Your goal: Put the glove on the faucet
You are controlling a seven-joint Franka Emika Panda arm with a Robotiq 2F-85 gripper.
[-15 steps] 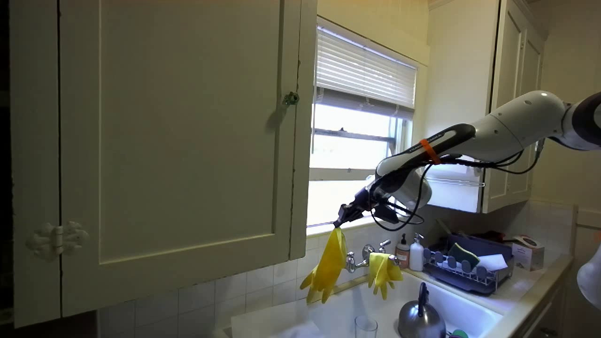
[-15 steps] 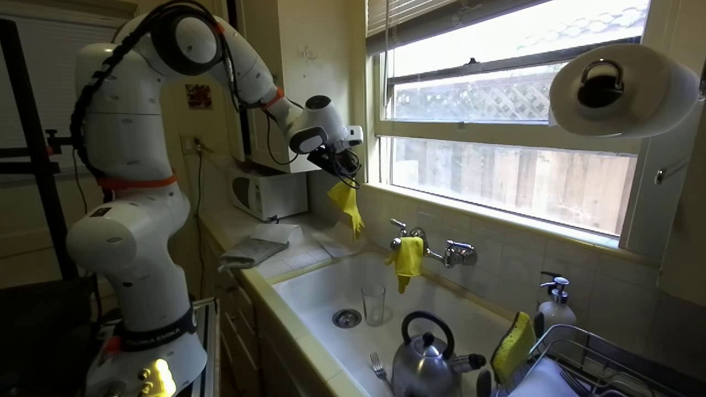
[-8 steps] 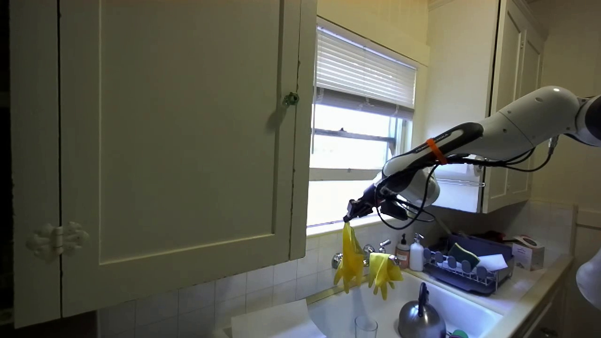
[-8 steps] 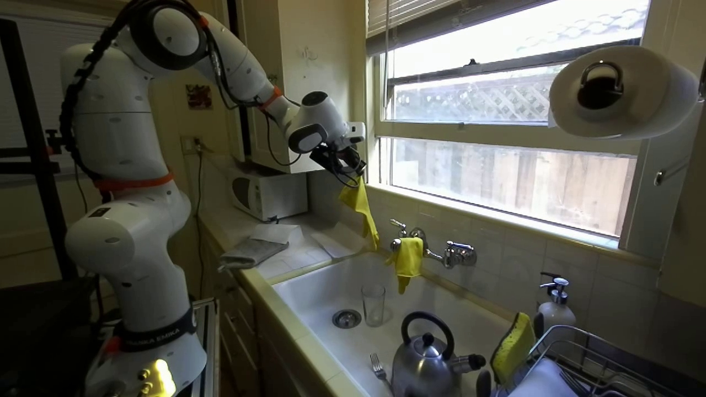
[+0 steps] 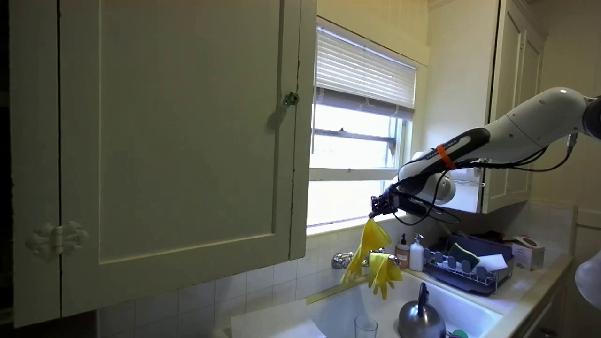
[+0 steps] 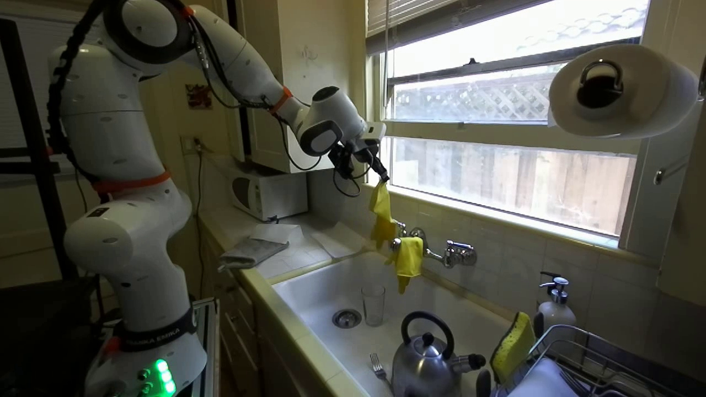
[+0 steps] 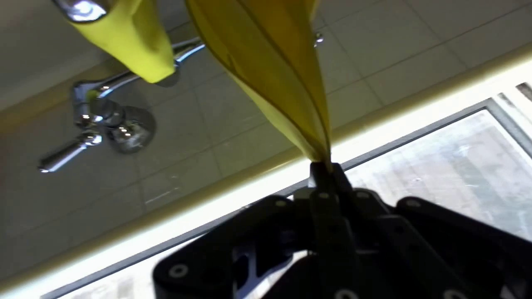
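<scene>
Gripper (image 7: 326, 167) sits above the faucet (image 6: 459, 254), its fingers clenched on the cuff edge of a yellow glove (image 5: 369, 242). Glove hangs limp near the faucet, cuff end up, finger end pointing down to about the faucet's height. Long axis runs steep, somewhat aslant (whether glove touches faucet, I cannot tell). Second glove (image 6: 408, 257) drapes over the faucet, its own finger end also down.
</scene>
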